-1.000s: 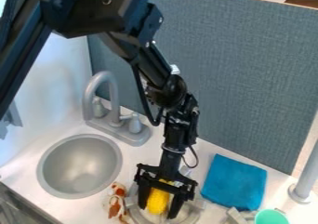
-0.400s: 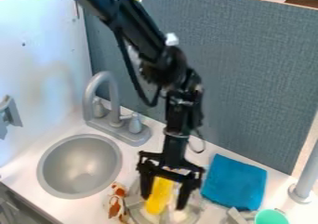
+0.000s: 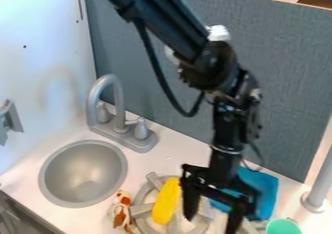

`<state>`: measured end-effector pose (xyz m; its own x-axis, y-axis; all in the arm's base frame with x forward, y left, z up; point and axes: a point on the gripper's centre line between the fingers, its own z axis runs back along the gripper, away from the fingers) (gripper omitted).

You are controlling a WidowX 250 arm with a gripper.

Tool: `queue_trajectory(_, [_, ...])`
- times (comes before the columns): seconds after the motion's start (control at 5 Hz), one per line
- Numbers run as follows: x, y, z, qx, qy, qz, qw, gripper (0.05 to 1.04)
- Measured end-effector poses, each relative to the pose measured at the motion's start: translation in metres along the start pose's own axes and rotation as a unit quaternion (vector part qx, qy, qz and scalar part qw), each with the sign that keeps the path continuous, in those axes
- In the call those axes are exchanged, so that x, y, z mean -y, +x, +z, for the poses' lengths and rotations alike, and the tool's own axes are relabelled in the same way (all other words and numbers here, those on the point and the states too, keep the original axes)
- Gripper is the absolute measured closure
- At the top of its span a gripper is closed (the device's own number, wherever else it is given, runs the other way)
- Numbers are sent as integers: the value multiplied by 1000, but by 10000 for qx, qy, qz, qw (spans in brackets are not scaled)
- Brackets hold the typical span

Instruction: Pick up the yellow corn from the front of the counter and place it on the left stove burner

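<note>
A yellow corn cob (image 3: 167,201) lies on a round grey burner (image 3: 140,210), just left of the black pincer (image 3: 212,222), which hangs released, its fingers apart.

White wall (image 3: 42,48), gray-blue fabric partition (image 3: 285,68) — upright

No legible text, label, number or sign is found.
</note>
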<state>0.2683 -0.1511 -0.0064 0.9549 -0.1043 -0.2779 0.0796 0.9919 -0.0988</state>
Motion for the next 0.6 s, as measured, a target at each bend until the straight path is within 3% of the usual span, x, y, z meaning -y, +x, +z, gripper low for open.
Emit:
queue_trajectory(0.2, [35, 0, -4, 421, -157, -549, 9975, 82])
queue_trajectory(0.4, [61, 4, 1, 1052, -77, -759, 9915, 83])
queue_trajectory(0.6, [65, 11, 1, 1438, 119, -631, 9875, 83])
